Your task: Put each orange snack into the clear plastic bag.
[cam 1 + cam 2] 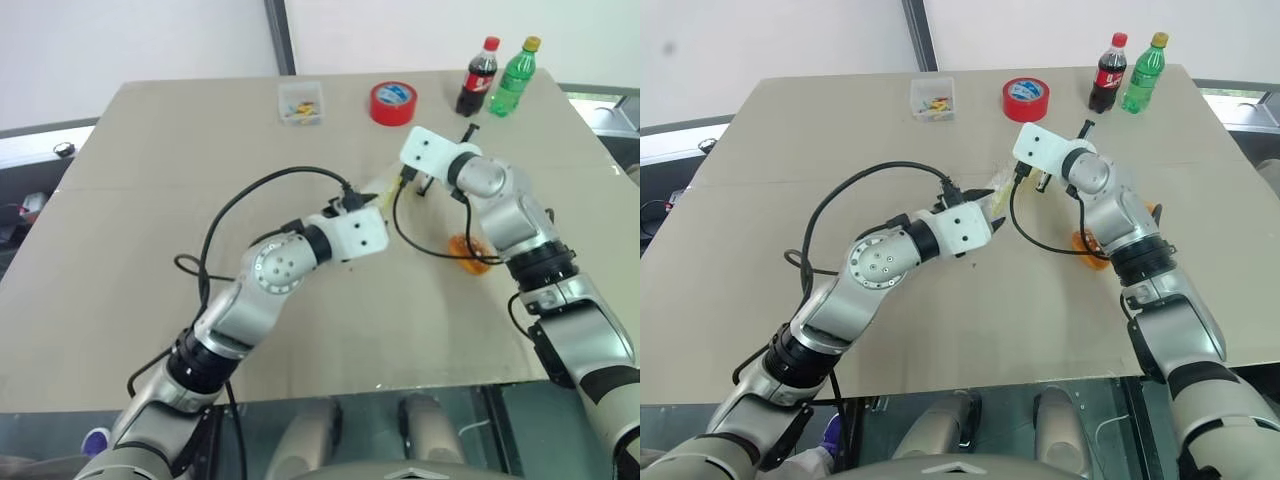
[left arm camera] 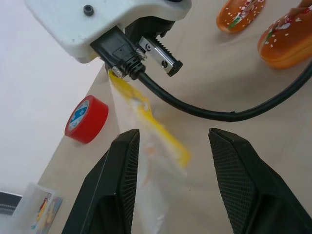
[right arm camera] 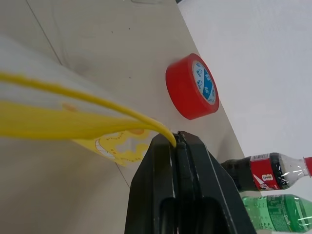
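Pinching the yellow sealing strip of the clear plastic bag [image 3: 73, 122], the right gripper [image 3: 176, 146] has its two black fingers pressed together on that edge, the bag hanging from it above the table [image 1: 150, 200]. The left gripper [image 2: 173, 185] faces it with fingers apart, the bag's crinkled film and yellow strip lying between them; whether either pad touches the film is hard to make out. Two orange snacks [image 2: 287, 39] lie on the table beyond the right gripper's cable, both cut off in the left wrist view and mostly hidden behind the right forearm from the head. Farther off stand one red tape roll [image 1: 393, 103], one cola bottle [image 1: 478, 78], one green bottle [image 1: 514, 77] and one small clear box [image 1: 301, 103].
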Controlling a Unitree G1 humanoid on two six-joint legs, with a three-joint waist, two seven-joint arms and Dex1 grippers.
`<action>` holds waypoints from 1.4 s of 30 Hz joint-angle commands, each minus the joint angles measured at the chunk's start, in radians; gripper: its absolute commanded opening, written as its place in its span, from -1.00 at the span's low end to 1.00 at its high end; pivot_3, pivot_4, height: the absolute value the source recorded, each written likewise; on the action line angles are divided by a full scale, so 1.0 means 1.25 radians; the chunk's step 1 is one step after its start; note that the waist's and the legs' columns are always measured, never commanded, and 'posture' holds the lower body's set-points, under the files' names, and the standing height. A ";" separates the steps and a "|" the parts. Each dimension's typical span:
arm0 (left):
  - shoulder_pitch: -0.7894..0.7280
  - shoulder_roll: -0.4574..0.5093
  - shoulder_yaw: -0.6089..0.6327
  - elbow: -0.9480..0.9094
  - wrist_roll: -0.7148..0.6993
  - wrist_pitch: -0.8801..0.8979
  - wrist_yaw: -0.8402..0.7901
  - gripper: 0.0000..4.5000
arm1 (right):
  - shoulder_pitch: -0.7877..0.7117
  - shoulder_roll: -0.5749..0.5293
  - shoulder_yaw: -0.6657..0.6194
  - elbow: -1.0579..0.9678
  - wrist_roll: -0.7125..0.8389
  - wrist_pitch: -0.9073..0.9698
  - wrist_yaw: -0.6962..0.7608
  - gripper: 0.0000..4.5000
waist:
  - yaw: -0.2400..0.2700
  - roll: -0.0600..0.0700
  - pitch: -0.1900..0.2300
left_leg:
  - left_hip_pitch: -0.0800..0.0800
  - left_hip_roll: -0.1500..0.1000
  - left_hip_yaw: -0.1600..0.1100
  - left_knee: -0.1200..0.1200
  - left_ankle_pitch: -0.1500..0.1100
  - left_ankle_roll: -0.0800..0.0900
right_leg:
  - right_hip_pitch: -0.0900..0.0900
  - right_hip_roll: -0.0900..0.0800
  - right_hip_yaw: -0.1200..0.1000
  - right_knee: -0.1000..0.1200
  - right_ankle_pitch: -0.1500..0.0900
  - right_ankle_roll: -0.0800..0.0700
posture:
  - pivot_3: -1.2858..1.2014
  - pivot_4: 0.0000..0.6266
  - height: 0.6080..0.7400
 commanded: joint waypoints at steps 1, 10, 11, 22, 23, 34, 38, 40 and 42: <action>0.004 -0.001 0.026 -0.023 -0.003 -0.026 -0.015 0.06 | -0.037 -0.003 -0.013 -0.009 0.006 -0.009 -0.003 -1.00 | 0.000 0.000 0.000 | 0.000 0.000 0.000 0.000 0.000 0.000 | 0.000 0.000 0.000 0.000 0.000 0.000 | 0.03 -0.52 1.00; -0.012 -0.026 0.053 0.025 0.065 -0.019 0.039 0.06 | -0.036 -0.003 -0.008 -0.009 0.009 -0.008 0.004 -1.00 | 0.000 0.000 0.000 | 0.000 0.000 0.000 0.002 0.000 0.000 | 0.000 0.000 0.000 0.001 0.000 0.000 | 0.03 -0.52 1.00; -0.015 -0.025 0.050 0.032 0.076 -0.029 0.040 0.06 | -0.034 -0.002 -0.008 -0.011 0.009 -0.006 0.005 -1.00 | 0.000 0.000 0.000 | 0.000 0.000 0.000 0.002 0.000 0.000 | 0.000 0.000 0.000 0.001 0.000 0.000 | 0.03 -0.52 1.00; -0.034 -0.076 0.040 0.068 0.124 -0.060 0.053 0.06 | -0.033 0.002 -0.006 -0.012 0.008 0.001 0.008 -1.00 | 0.001 0.000 0.000 | 0.000 0.000 0.000 0.006 0.000 0.000 | 0.000 0.000 0.000 0.006 0.000 0.000 | 0.03 -0.52 1.00; -0.035 -0.082 0.041 0.071 0.125 -0.058 0.053 0.06 | -0.033 0.002 -0.006 -0.012 0.008 0.002 0.008 -1.00 | 0.000 0.000 0.000 | 0.000 0.000 0.000 0.007 0.000 0.000 | 0.000 0.000 0.000 0.007 0.000 0.000 | 0.03 -0.52 1.00; -0.041 -0.121 0.044 0.070 0.130 -0.030 0.046 -0.17 | -0.037 0.004 -0.008 -0.013 0.007 0.009 0.008 -1.00 | 0.000 0.000 0.000 | 0.000 -0.001 0.001 0.009 0.000 0.000 | 0.000 0.000 0.001 0.010 0.000 0.000 | 0.03 -0.52 1.00; -0.040 -0.124 0.047 0.070 0.134 -0.025 0.042 -0.82 | -0.036 0.004 -0.009 -0.015 0.007 0.013 0.007 -1.00 | 0.001 0.000 0.000 | 0.000 -0.001 0.001 0.009 0.000 0.000 | 0.000 0.000 0.001 0.010 0.000 0.000 | 0.03 -0.52 1.00; -0.040 -0.124 0.049 0.072 0.133 -0.025 0.040 -0.98 | -0.037 0.004 -0.009 -0.016 0.007 0.015 0.006 -1.00 | 0.001 0.000 0.000 | 0.000 -0.001 0.001 0.009 0.000 0.000 | 0.000 0.000 0.001 0.010 0.000 0.000 | 0.03 -0.52 1.00; -0.040 -0.119 0.057 0.075 0.128 -0.026 0.037 -0.98 | -0.035 0.002 -0.010 -0.019 0.007 0.018 0.007 -1.00 | 0.001 0.000 0.000 | 0.000 -0.001 0.001 0.009 0.000 0.000 | 0.000 0.000 0.001 0.010 0.000 0.000 | 0.03 -0.52 1.00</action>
